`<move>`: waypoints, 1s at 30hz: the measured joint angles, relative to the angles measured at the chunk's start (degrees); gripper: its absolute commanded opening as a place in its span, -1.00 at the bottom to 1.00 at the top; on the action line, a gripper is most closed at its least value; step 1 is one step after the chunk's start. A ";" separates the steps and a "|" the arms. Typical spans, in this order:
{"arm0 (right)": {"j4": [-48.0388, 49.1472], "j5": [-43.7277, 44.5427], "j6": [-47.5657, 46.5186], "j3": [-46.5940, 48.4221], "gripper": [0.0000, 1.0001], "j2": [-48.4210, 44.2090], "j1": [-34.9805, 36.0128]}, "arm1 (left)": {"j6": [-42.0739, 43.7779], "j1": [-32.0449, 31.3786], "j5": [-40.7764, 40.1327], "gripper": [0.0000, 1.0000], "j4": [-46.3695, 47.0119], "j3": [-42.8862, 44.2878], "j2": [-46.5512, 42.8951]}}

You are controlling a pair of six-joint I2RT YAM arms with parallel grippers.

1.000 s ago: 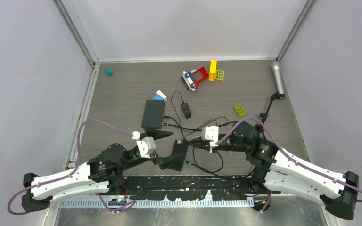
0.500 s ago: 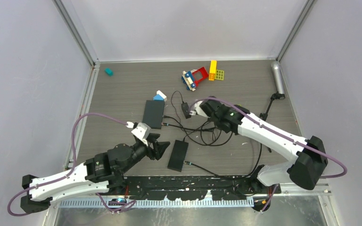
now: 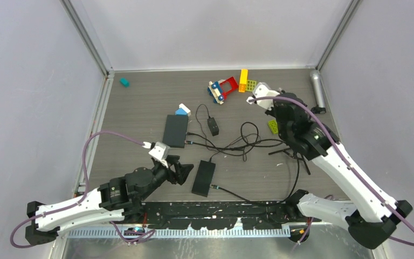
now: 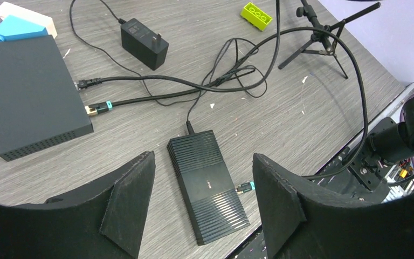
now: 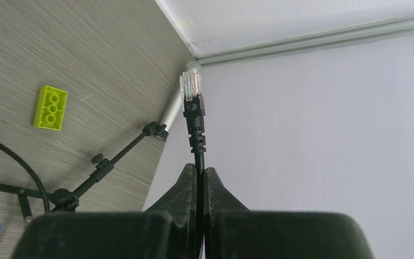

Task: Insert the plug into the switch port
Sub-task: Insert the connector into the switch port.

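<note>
Grey wood table (image 3: 140,108), right hand (image 5: 199,170) clamped on plug (image 5: 190,86), left hand (image 4: 203,157) apart, black box (image 4: 210,189) logo illegible

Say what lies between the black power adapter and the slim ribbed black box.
Loose black cables cross that stretch; the left wrist view shows them.

This is a robotics lab test cell: a grey wood-grain table (image 3: 140,113) is boxed in by bare pale walls (image 3: 32,81) and aluminium frame posts (image 3: 89,40). A left arm (image 3: 81,204) and a right arm (image 3: 350,178), both white and black, are bolted to a black rail (image 3: 221,208) at its near edge. Scattered on the table are odd practice props: toy bricks (image 3: 229,86), black network boxes (image 3: 176,130), loose cables (image 3: 232,145) and a small tripod (image 4: 321,39).
</note>
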 measured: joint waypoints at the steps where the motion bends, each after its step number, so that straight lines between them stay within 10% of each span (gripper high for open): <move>1: -0.39 -1.42 -0.04 -0.02 -0.99 -1.27 0.00 | -0.04 0.00 0.00 0.37 0.55 -0.37 -0.04; 16: 5.62 -58.47 -1.66 -17.53 -0.99 -26.03 0.09 | -0.81 0.00 10.01 0.69 17.97 -8.00 4.26; 30: 23.82 -77.20 11.56 -27.71 -0.99 -27.17 0.09 | -1.70 0.00 19.93 0.71 49.81 -9.38 36.59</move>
